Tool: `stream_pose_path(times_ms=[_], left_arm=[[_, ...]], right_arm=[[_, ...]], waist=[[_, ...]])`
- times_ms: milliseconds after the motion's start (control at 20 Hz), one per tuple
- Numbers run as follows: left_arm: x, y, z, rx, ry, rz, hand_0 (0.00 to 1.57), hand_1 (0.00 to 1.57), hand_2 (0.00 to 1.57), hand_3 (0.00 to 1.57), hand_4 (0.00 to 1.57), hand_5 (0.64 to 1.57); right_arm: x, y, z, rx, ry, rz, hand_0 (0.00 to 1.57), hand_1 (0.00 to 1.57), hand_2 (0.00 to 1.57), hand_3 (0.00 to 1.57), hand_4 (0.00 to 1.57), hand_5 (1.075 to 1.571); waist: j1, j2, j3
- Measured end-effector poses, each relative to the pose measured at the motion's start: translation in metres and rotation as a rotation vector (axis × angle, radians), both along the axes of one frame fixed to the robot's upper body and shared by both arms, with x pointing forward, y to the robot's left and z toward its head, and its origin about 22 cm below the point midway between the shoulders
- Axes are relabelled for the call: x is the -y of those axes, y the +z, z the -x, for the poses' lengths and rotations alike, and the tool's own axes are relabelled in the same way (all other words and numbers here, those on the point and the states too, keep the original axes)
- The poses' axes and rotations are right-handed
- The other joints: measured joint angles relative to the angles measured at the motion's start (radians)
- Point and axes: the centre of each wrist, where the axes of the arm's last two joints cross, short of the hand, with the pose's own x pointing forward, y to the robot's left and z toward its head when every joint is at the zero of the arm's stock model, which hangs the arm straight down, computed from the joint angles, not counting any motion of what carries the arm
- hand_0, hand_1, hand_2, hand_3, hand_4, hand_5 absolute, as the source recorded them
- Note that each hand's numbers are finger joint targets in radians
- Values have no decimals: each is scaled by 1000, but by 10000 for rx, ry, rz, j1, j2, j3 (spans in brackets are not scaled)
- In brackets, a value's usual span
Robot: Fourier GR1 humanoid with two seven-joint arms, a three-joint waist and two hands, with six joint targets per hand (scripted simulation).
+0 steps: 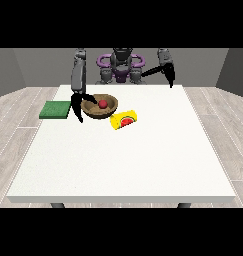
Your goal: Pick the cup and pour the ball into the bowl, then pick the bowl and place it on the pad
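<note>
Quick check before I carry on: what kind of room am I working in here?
Likely a bare test room rather than a lived-in kitchen: a large white table on a pale plank floor, plain grey walls, and only a bowl, cup and green pad laid out.

A large white table [123,160] is filling the middle of the view, its top lying flat and pale, its near edge showing as a thin darker band. Two dark legs [56,205] are showing under that near edge, one toward each corner. A wood-plank floor [15,120] is stretching around the table, and grey walls [23,67] are standing behind it
</note>
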Motion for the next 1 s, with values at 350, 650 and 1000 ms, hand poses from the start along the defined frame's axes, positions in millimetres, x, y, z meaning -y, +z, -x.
stream_pose_path(times_ms=[350, 650, 1000], left_arm=[[-5, -4, 1, -122, -23, 91, 0, 0, 0, 0, 0, 1570], [-31, -18, -1, -666, 530, 289, 0, 0, 0, 0, 0, 1570], [-61, -43, 5, -1143, 1162, 413, 0, 0, 0, 0, 0, 1569]], right_arm=[[11, 4, -1, -1247, -623, 1516, 1571, 1571, 1571, 1571, 1025, 1554], [3, 20, -16, -2645, -397, 2161, 1571, 1571, 1571, 1571, 1030, 1558], [17, 57, -34, -3329, -94, 1916, 1571, 1571, 1571, 1571, 1061, 1559]], waist=[[164, -229, -67], [-259, -656, 86], [-850, -1179, 135]])
